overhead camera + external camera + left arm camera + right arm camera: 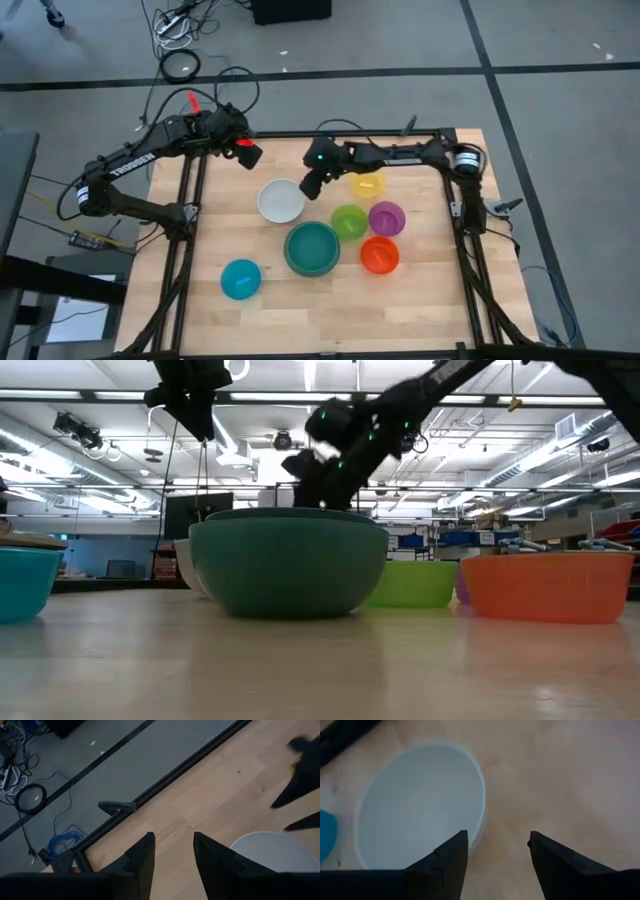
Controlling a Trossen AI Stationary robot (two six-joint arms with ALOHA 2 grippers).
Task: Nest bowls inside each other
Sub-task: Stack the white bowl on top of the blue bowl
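Several bowls stand upright on their bases on the wooden table. The white bowl [280,200] is left of centre. Around it are the large teal bowl [313,248], the lime [349,221], purple [386,218], orange [379,254] and yellow [367,184] bowls, and a light blue bowl [241,278] near the front left. My right gripper [311,187] is open just right of the white bowl [420,805], its fingers beside the rim and holding nothing. My left gripper [247,152] hangs open above the table's far left part, with nothing in it [174,842].
A black frame rail [190,210] runs along the table's left side and another [455,215] along its right. Cables [180,65] lie on the floor beyond the far edge. Bare wood [330,315] stretches along the near edge.
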